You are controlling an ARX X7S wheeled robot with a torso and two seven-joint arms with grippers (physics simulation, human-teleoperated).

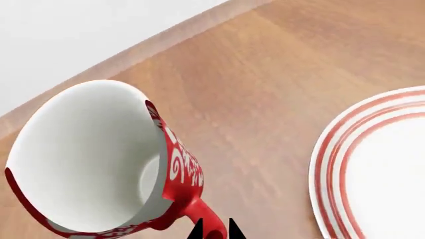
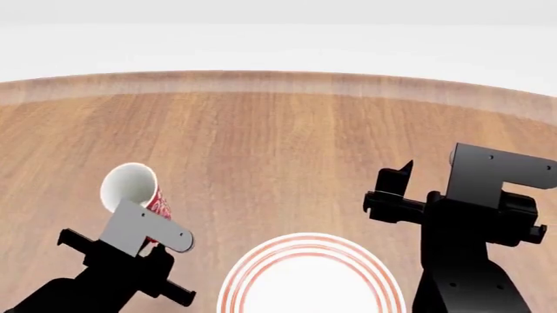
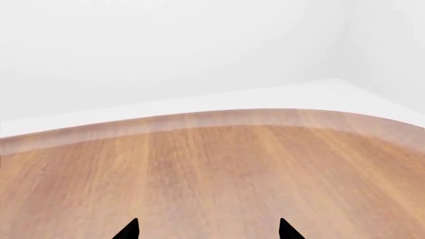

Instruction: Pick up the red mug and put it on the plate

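The red mug, red with a white scroll pattern and white inside, is tilted with its mouth toward the camera. My left gripper is shut on its red loop handle. In the head view the mug is at the left, held by the left gripper above the wooden table. The plate, white with red rings, lies at the front middle, to the right of the mug; its rim also shows in the left wrist view. My right gripper is open and empty over bare table.
The wooden table has a curved far edge against a white background. The right arm stands to the right of the plate. No other objects show.
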